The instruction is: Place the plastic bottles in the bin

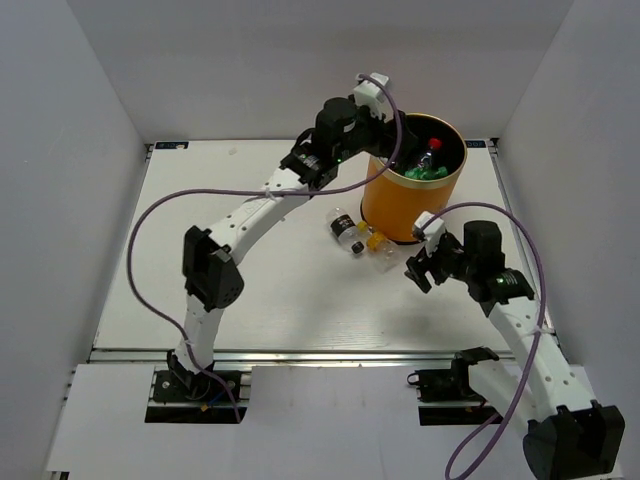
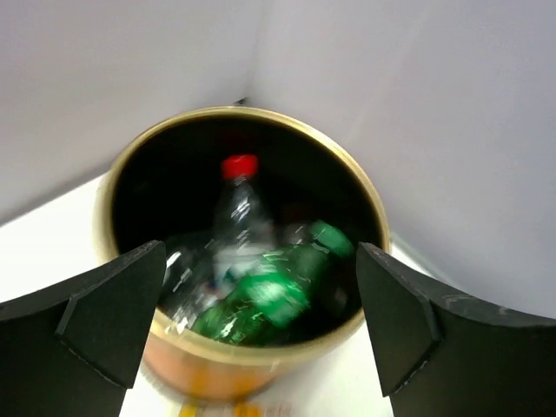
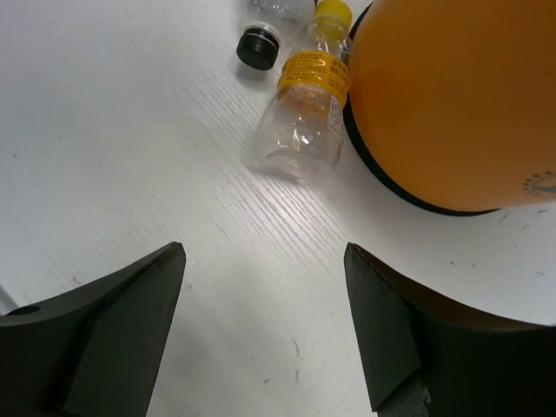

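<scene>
Two bottles lie beside the bin (image 1: 400, 205) — a yellow-capped bottle (image 3: 304, 117) touching it, a black-capped bottle (image 1: 346, 229) nearby. We see a red-capped bottle (image 2: 239, 221) and a green bottle (image 2: 269, 295) inside. Our left gripper (image 2: 261, 252) hovers spread above the bin; our right gripper (image 3: 262, 252), spread too, faces the yellow-capped bottle.

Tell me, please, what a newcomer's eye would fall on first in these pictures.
The orange bin right of centre on the table stands out, a green bottle and a red-capped bottle inside it, the open left pincer over its mouth. Next come the yellow-capped bottle and black-capped bottle lying at its foot, the open right pincer facing them.
</scene>
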Controlling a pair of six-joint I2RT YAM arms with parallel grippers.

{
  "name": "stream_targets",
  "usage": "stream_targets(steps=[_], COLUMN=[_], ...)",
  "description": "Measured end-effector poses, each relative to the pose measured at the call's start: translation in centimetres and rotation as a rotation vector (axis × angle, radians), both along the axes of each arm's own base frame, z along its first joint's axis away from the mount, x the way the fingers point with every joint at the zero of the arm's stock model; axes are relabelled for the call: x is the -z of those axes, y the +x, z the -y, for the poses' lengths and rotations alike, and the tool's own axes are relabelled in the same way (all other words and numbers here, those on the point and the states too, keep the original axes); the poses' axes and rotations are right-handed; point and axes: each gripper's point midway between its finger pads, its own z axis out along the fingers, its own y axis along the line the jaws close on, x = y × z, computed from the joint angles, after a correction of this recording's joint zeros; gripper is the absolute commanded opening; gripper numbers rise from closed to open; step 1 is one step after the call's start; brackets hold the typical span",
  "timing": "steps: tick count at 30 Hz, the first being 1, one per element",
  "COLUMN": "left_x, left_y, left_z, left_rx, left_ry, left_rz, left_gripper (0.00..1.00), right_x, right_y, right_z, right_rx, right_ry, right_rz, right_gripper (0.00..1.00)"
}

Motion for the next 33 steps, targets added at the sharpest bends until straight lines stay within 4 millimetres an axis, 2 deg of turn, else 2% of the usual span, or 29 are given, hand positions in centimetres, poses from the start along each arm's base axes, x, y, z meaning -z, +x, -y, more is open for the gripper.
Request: stream_targets(steps=[3,6,9,11,13,18,20,22,30,33], left_x=[-0.6,-0.7,-0.5,0.8,3.4,13.2,15.7,16.3,15.4,15.5], left_y=[-1.7,-5.7,-9.2,-10.5,-11.0,-11.8,-12.3,-12.6,-12.7,-12.9], left_z=[-4.2,-10.7,-16.7,-19.6,-21.4,-23.1,-23.6,-23.8,-22.9,-22.3], left_rx=[-0.110,-0.223,-0.329,-0.395,-0.440,-0.470,-0.464,-0.459,-0.424,-0.400], left_ry=[0.048,0.089,0.107,0.131,0.183,0.406,0.471,0.488,0.436,0.413], left_rz=[-0.021,-0.027,-0.022,-0.028,-0.054,-0.196,-0.240,-0.254,-0.240,-0.247], left_gripper=[1.00,1.00,1.00,1.00,1.00,1.00,1.00,1.00,1.00,1.00], right_x=[1.4,3.0,5.0,6.3,6.9,6.8,6.8,7.0,9.8,10.7], right_y=[0.4,1.1,1.8,2.4,2.9,4.9,6.1,7.0,8.7,9.0], right_z=[-0.5,-1.3,-2.0,-2.5,-3.1,-4.8,-5.3,-5.6,-4.6,-4.3], right_rx=[-0.036,-0.068,-0.082,-0.080,-0.087,-0.066,-0.043,-0.014,0.086,0.100], right_ry=[-0.026,-0.055,-0.086,-0.115,-0.134,-0.174,-0.191,-0.214,-0.327,-0.356], right_rz=[-0.008,-0.040,-0.090,-0.132,-0.144,-0.129,-0.114,-0.103,-0.129,-0.139], right_gripper=[0.80,0.81,0.88,0.89,0.89,0.89,0.89,0.89,0.89,0.83])
